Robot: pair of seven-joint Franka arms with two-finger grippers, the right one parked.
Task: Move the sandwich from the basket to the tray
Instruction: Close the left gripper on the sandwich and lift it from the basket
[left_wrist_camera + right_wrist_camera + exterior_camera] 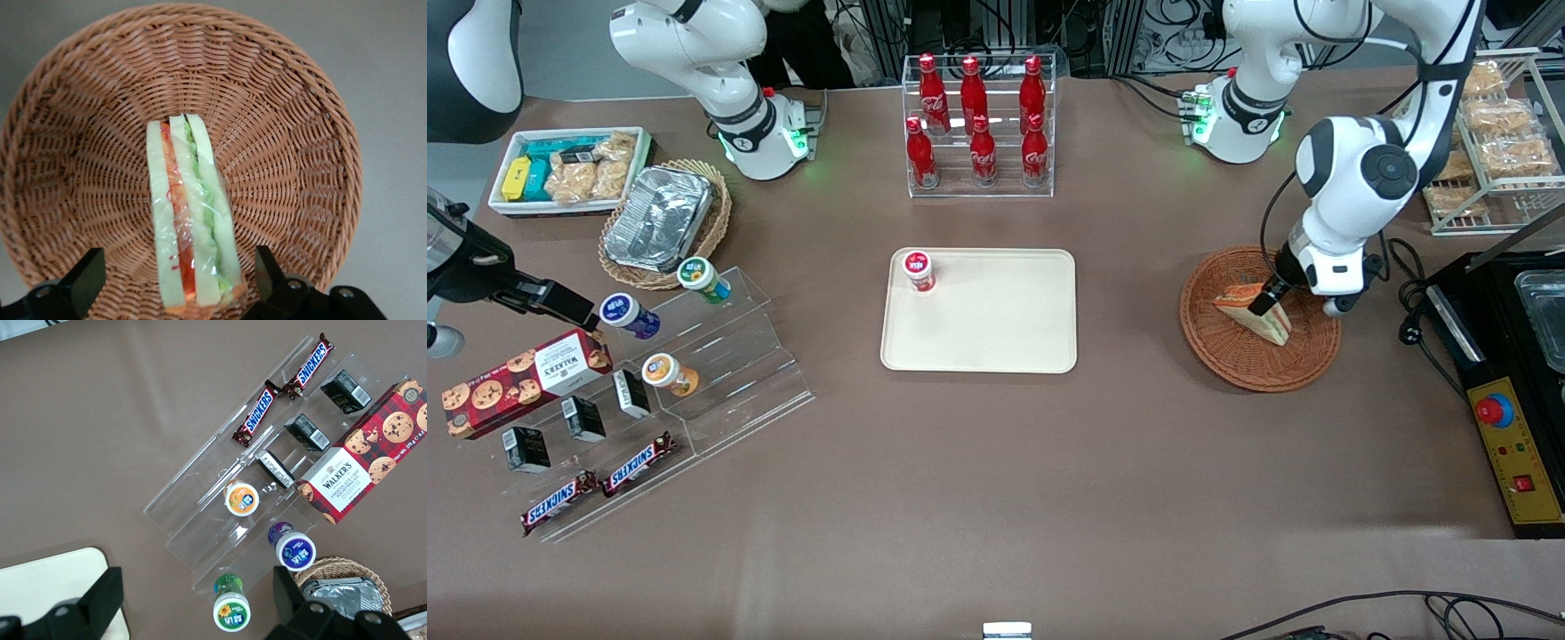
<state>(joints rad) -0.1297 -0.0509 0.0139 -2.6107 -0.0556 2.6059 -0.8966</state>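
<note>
— Step? Reaching to grasp: gripper [180, 283] low over basket [1307, 356], fingers [83, 277] spread, above sandwich [190, 227] standing on edge at basket's centre.

— Next? Pinch, lift, carry toward nine o'clock onto tray [996, 329].

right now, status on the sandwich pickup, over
Gripper open, above the basket, fingers over the sandwich. Sandwich on edge, not lifted yet. Tray mostly bare, one red-lidded cup in a corner.

surface: brown table [996, 462] | edge: grey floor — cables | light: even — soft glare
</note>
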